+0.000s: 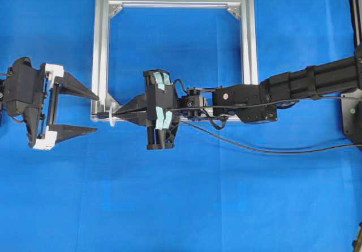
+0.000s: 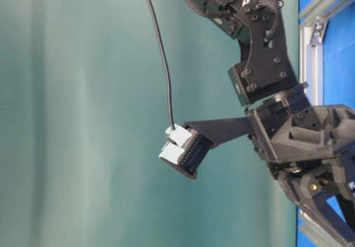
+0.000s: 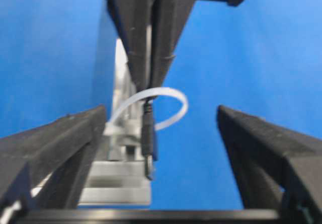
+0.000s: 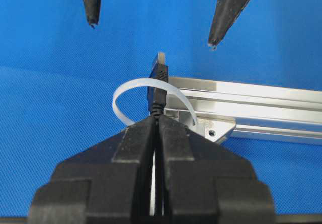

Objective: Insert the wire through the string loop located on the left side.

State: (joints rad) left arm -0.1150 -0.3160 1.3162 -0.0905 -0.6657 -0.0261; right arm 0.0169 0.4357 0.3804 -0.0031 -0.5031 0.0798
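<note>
The wire's plug (image 4: pixel 160 78) pokes through the white string loop (image 4: pixel 123 97), which is tied at the left front corner of the aluminium frame (image 4: pixel 261 103). My right gripper (image 4: pixel 157 119) is shut on the wire just behind the plug, with its tips at the loop (image 1: pixel 113 118). The wire (image 1: pixel 254 148) trails off to the right over the cloth. My left gripper (image 1: pixel 97 114) stands open just left of the loop, touching nothing. In the left wrist view the plug (image 3: pixel 147 143) hangs between its spread fingers (image 3: pixel 65 143), well apart from both.
The silver square frame (image 1: pixel 100 48) lies flat on the blue cloth, its left rail close to my left gripper's upper fingertip. The right arm (image 1: pixel 283 90) reaches across the frame's front rail. At table level a cable runs to the camera on that arm.
</note>
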